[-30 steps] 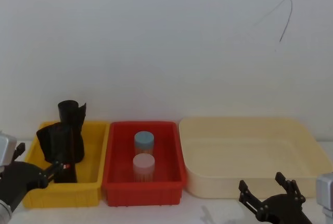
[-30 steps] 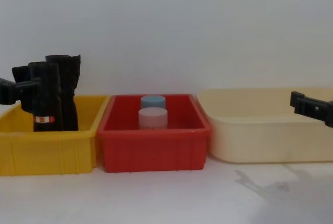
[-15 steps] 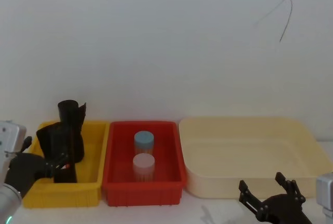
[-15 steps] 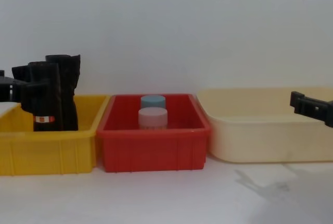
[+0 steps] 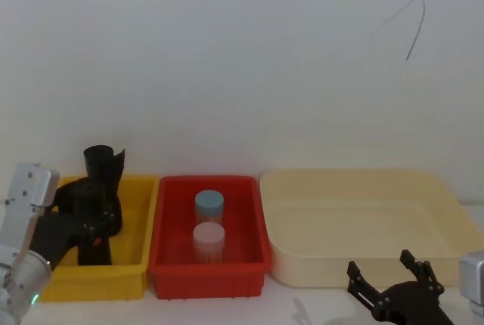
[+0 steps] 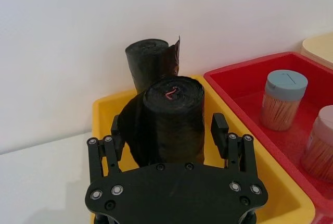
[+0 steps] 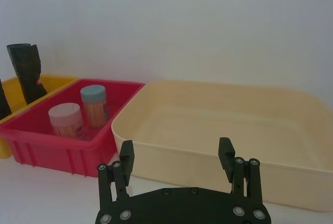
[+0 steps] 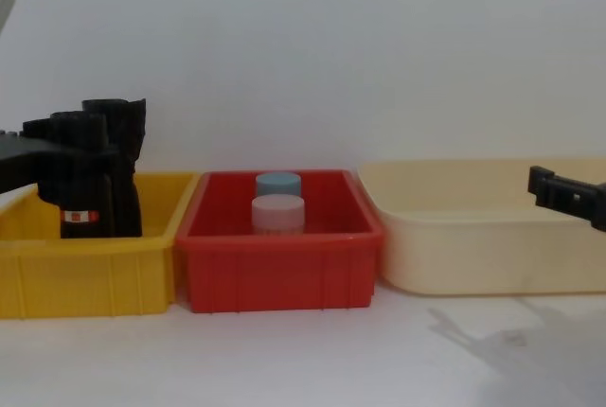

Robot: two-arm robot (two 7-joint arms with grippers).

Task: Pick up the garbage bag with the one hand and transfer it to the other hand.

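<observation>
Straddling the garbage bag (image 6: pixel 174 104), our left gripper (image 6: pixel 167 125) has its fingers spread, one on each side of the roll; we cannot tell whether they touch it. The bag stands upright in the yellow bin (image 8: pixel 95 279) at the left, just in front of a taller black bundle (image 6: pixel 151 60). Our right gripper (image 7: pixel 177 153) hangs wide apart at the near right, before the cream tray (image 7: pixel 208 151).

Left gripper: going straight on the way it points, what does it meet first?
Most likely the garbage bag: the roll stands in the yellow bin directly ahead, between the open fingers of the left gripper. The taller black bundle is behind it. Contact is unclear.
</observation>
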